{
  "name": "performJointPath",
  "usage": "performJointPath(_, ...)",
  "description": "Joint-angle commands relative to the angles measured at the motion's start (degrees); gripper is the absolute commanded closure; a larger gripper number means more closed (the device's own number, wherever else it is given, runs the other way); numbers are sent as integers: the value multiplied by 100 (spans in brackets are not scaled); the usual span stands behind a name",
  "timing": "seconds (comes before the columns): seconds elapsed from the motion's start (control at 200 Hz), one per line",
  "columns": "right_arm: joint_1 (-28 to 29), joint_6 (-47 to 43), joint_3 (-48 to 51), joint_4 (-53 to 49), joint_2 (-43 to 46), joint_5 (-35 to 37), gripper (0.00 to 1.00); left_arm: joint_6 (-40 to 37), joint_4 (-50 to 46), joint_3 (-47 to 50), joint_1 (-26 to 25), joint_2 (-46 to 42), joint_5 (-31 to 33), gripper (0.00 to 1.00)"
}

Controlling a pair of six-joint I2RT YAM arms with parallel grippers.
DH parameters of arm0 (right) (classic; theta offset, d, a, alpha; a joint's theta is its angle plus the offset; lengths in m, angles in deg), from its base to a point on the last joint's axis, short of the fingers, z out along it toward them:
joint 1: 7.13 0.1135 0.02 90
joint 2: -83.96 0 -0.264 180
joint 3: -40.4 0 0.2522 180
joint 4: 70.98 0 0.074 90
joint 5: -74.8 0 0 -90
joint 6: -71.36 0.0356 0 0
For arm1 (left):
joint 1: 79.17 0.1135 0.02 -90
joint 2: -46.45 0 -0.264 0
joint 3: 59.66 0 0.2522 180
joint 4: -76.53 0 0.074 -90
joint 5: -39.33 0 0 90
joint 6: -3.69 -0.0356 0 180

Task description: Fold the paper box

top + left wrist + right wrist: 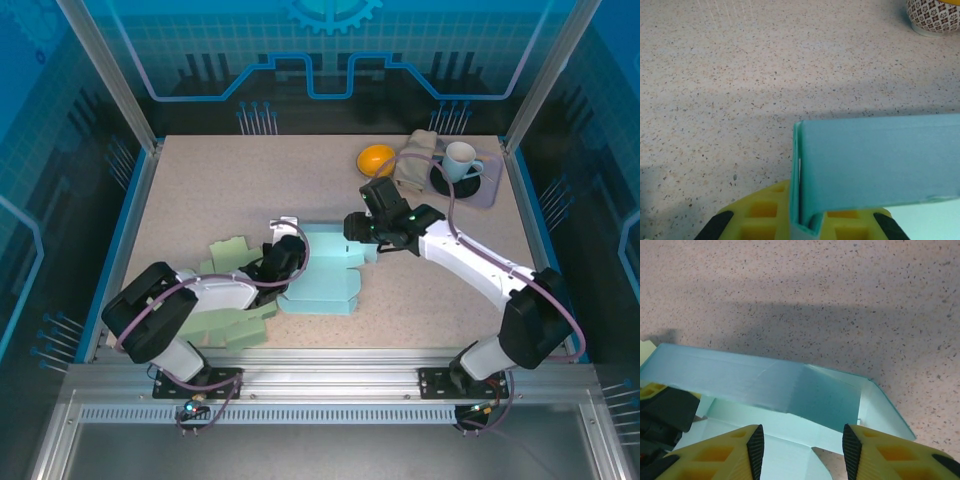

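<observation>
No words or numbers to read on anything here. One sign only: gear shape (333, 14) drawn in light blue on back wall (200, 50), top middle, cut off by picture edge.

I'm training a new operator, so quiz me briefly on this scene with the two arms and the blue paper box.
1. True or false: the left gripper is shut on a raised wall of the light blue paper box.
2. The light blue ceramic mug stands at the table's: A) far right, B) near left, C) centre?
3. What flat things lie beneath the left arm?
Key: 1 true; 2 A; 3 pale green paper cutouts.
</observation>
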Motion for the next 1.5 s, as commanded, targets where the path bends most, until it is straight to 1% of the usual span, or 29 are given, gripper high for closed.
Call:
performJointPath(0.0,-130,500,99,224,-118,-264,52,42,277,101,-63,-140,169,100)
performJointPath(0.235,-163,839,272,467,-300,-502,50,179,234,94,-120,-113,196,100)
performJointPath(0.36,-162,1006,323,638,-370,-741,50,195,208,56,-150,-110,195,100)
performJointPath(0.61,-156,1407,622,1545,-363,-1474,56,232,156,4,-238,-64,195,100)
performJointPath(0.68,-163,1513,639,1670,-389,-1631,56,231,137,4,-255,-88,187,100)
performJointPath(0.745,-157,1541,646,1761,-403,-1706,58,243,120,4,-269,-120,174,100)
performJointPath(0.915,-160,1685,851,2023,-181,-1492,72,419,-103,-39,-278,-188,184,100)
performJointPath(0.995,-163,1658,924,2017,-55,-1338,72,635,-252,-44,-274,-229,251,100)
performJointPath(1.125,-204,1522,1006,1749,137,-1143,63,995,-690,-177,-268,-257,413,100)
performJointPath(1.251,-308,1317,1208,1625,451,-1083,59,1153,-1080,-376,-199,-165,398,100)
performJointPath(1.336,-394,1131,1320,1481,670,-1033,60,1212,-1162,-418,-169,-115,391,100)
performJointPath(1.491,-435,571,1294,1084,699,-879,69,1315,-1249,-481,-150,-137,365,100)
